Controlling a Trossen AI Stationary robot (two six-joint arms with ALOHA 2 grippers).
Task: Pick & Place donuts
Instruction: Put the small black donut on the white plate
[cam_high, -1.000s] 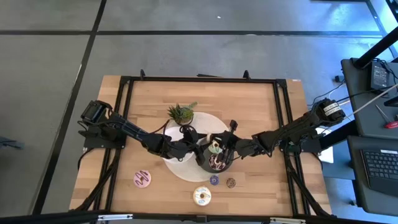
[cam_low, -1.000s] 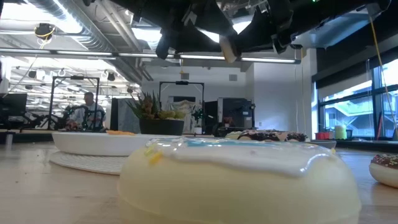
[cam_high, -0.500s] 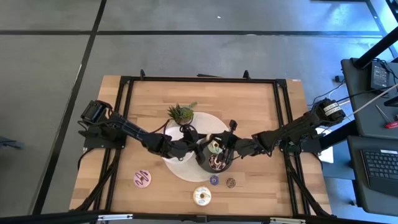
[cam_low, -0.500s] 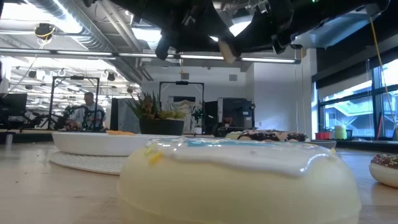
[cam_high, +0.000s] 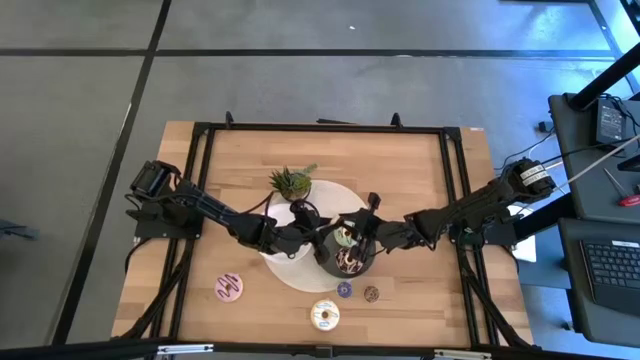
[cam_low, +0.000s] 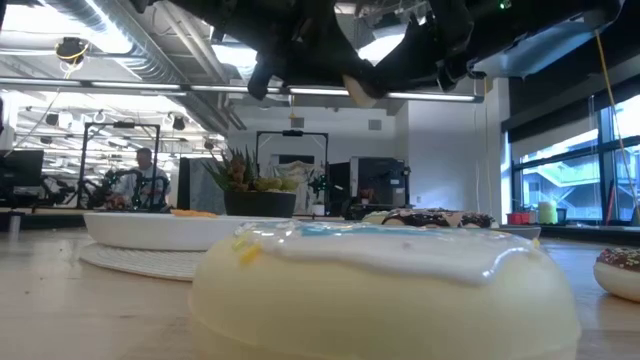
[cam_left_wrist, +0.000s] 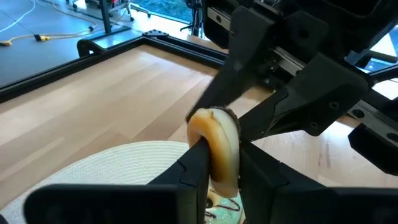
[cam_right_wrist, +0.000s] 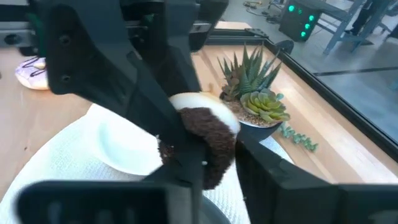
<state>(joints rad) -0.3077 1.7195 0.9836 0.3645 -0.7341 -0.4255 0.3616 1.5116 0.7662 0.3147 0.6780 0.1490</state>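
Note:
A chocolate-sprinkled donut with a tan underside (cam_left_wrist: 217, 146) (cam_right_wrist: 199, 146) hangs in the air between my two grippers, above the dark grey plate (cam_high: 347, 262). My left gripper (cam_high: 322, 240) (cam_left_wrist: 224, 171) and my right gripper (cam_high: 364, 234) (cam_right_wrist: 211, 168) face each other, and both are shut on this donut. It shows tan in the low view (cam_low: 358, 88). The dark plate holds a green-white donut (cam_high: 345, 237) and a chocolate one (cam_high: 349, 261). A pink donut (cam_high: 229, 287), a white donut (cam_high: 324, 316), a purple mini (cam_high: 344, 290) and a brown mini (cam_high: 371, 293) lie flat on the table. My left gripper pinches the donut's ring (cam_left_wrist: 214, 158) between its two fingers, coming level from the table's left. The donut stands on edge, lifted clear of the plate. My right gripper has the same donut's sprinkled side (cam_right_wrist: 196, 155) between its two fingers, coming level from the table's right. The left gripper's fingers stand just behind it.
A white plate (cam_high: 285, 240) sits on a round white mat (cam_high: 300, 275) left of the dark plate. A small potted plant (cam_high: 291, 183) stands behind them. The white donut fills the foreground of the low view (cam_low: 380, 280). Bare wood lies at the far side and both ends.
The held donut has shifted slightly down and tipped under the two grippers, as the low view shows. Both arms stay close together over the dark plate.

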